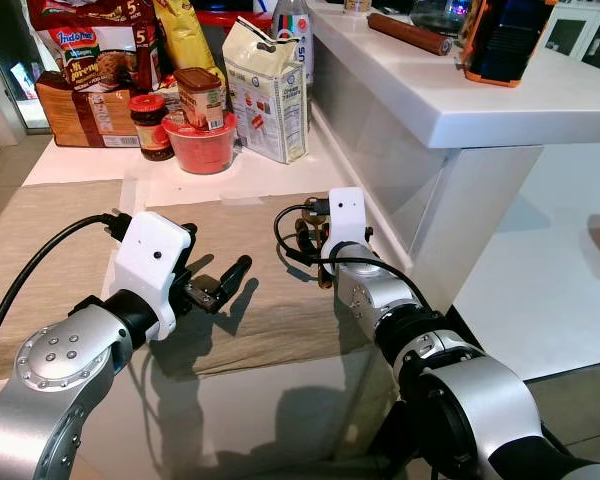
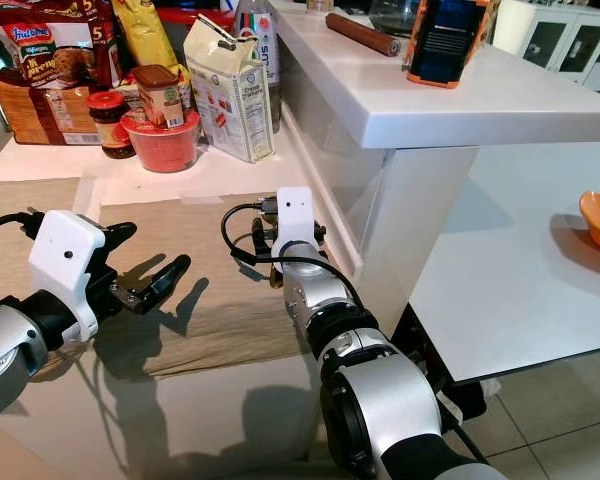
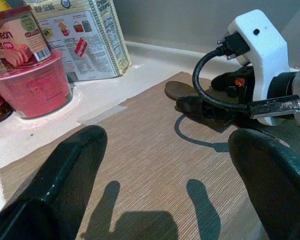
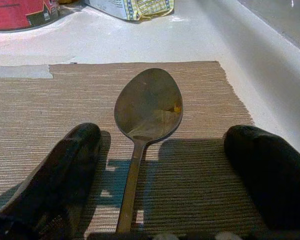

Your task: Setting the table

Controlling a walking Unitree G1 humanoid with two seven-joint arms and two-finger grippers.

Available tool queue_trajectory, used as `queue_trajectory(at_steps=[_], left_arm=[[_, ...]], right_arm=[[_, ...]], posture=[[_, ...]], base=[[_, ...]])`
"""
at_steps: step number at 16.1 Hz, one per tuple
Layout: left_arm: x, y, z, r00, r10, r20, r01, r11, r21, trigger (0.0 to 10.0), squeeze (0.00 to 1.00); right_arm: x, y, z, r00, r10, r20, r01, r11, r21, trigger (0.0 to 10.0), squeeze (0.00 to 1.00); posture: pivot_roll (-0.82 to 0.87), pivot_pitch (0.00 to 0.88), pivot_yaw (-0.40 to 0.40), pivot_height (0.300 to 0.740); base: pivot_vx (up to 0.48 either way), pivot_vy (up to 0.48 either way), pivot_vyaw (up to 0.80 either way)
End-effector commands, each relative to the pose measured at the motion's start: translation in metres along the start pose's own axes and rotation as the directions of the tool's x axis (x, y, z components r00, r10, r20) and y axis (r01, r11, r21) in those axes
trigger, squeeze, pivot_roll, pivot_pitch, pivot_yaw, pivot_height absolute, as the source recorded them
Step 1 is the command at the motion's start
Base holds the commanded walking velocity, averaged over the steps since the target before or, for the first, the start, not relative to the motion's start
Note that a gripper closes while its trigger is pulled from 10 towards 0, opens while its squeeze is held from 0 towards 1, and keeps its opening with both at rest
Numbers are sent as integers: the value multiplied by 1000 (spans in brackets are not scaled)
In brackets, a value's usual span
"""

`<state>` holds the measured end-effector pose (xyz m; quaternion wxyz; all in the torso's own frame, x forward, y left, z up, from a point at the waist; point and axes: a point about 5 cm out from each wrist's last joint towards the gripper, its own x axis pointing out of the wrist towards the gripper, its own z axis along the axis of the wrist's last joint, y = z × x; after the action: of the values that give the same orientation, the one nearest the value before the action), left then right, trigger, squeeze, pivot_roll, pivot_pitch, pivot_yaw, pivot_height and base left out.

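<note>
White counter [image 1: 230, 185] runs along the base of a raised white shelf [image 1: 500, 95]. One beige placemat [image 1: 270, 290] lies flat on the counter, taped at its far edge; a second mat [image 1: 40, 250] lies just beside it to the left.

Groceries crowd the back of the counter, well apart from the work: one noodle pack [image 1: 85, 45], one flour bag [image 1: 265, 90], one red tub [image 1: 200, 145] with one tin [image 1: 200, 97] on top, one jar [image 1: 152, 125].

Two arms are over the placemat. Left gripper [image 3: 165, 175]: fingers spread wide, empty, hovering above the middle of the mat. Right gripper [image 4: 162, 170]: fingers also spread wide, holding nothing, low over the mat's right edge.

One spoon [image 4: 147, 107] lies flat on the placemat between the right gripper's fingers, bowl pointing away toward the groceries, handle running back under the wrist. No plate, fork or knife seen on the mat.

Judgement: the spoon looks placed. To finish well, lift the right gripper straight up, fingers kept wide, so neither pad drags the handle and skews it; the spoon should stay parallel to the mat's right edge.
</note>
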<state>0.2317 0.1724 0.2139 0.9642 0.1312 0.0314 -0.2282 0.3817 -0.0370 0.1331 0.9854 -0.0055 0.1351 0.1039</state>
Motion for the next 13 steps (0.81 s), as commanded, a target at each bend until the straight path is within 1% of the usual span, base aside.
queue_trajectory(at_steps=[1,2,4,10,13], left_arm=[[1,-2,3,1000,-10,10,10,1000,-2,10000,0],[1,-2,3,1000,-10,11,10,1000,-3,10000,0],[1,-1,4,1000,-12,10,12,1000,-3,10000,0],[2,-1,5,1000,-19,11,19,1000,-3,10000,0],[3,-1,6,1000,-20,14,20,1000,-2,10000,0]], right_arm=[[-3,-1,-28,991,-5,-136,2,1000,-19,0,0],[-3,-1,-29,990,-3,-143,0,1000,-21,0,0],[-5,0,-38,979,5,-205,-7,1000,-10,0,0],[-6,0,-41,974,10,-228,-8,1000,8,0,0],[-6,-1,-41,974,3,-227,-2,1000,4,0,0]], posture=[[186,0,-40,736],[186,0,-40,736],[185,0,-40,736],[182,0,-39,736],[182,0,-37,736]], base=[[0,0,0],[0,0,0],[0,0,0],[0,0,0],[0,0,0]])
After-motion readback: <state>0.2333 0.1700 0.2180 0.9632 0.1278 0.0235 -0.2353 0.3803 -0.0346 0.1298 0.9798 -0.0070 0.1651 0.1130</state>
